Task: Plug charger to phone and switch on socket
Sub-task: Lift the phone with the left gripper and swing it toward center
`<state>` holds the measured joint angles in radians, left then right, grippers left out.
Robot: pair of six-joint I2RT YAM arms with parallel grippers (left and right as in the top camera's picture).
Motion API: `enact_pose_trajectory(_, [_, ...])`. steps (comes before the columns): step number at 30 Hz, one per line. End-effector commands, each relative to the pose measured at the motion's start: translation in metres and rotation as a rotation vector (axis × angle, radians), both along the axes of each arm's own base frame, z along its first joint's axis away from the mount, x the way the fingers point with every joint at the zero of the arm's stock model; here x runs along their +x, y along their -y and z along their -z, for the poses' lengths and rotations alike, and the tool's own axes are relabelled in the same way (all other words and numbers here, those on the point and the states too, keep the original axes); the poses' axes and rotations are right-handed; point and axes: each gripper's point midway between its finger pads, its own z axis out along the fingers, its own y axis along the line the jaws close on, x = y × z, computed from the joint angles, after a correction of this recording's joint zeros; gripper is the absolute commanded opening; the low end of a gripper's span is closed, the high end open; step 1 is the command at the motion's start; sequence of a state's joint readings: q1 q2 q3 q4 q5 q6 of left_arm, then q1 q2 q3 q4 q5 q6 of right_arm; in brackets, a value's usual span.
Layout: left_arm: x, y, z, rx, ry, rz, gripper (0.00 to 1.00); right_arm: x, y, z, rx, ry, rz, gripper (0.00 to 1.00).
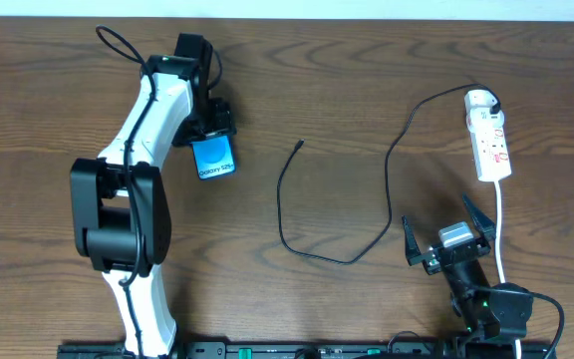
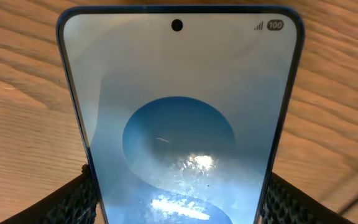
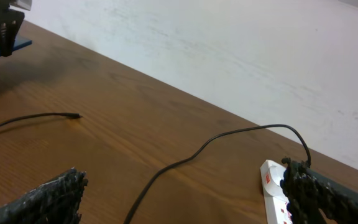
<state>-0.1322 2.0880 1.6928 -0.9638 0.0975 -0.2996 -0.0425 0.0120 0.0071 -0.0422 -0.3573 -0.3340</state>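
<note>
My left gripper (image 2: 179, 190) is clamped on the phone (image 2: 179, 93). The pads (image 2: 79, 199) press its two long edges near one end, at the bottom of the wrist view. My right gripper (image 1: 444, 237) stands spread wide and empty at the lower right of the overhead view.

The phone sits in the upper left part of the overhead frame, screen up. Its long axis runs nearly top to bottom of that frame, slightly tilted. The end with the camera hole (image 2: 177, 25) is under my gripper, toward the upper edge. The opposite end, where I expect the port to be, therefore sticks out free of my gripper.

The plug tip (image 1: 300, 144), lying on the table (image 1: 48, 60) near the middle, should have a clear way in without a regrip. My pinch is on slim, smooth edges, so a push from the tip could make the phone slide or swivel. The charger (image 1: 347, 261) loops back to the socket (image 1: 490, 140) at the upper right, and a hard pull on it could drag the socket.
</note>
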Motion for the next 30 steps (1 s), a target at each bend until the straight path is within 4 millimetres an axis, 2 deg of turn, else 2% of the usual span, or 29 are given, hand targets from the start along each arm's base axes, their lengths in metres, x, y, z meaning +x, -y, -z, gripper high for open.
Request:
enact_pose_trajectory(1, [-0.002,0.025,-0.018,-0.144,0.012,0.002,0.75,0.0,0.0,0.001,-0.011,0.002,0.003,0.99])
enact_pose_trajectory(6, [-0.006,0.045,-0.023,-0.27,-0.015,-0.028,0.74,0.0,0.0,0.001,-0.011,0.002,0.003,0.99])
enact_pose_trajectory(10, [-0.008,0.053,-0.025,-0.331,-0.046,-0.122,0.7,0.0,0.0,0.001,-0.011,0.002,0.003,0.99])
enact_pose_trajectory(23, [-0.014,0.084,-0.04,-0.544,-0.172,-0.342,0.68,0.0,0.0,0.001,-0.011,0.002,0.003,0.99])
enact_pose_trajectory(30, [-0.019,0.104,-0.056,-0.685,-0.238,-0.348,0.68,0.0,0.0,0.001,-0.011,0.002,0.003,0.99])
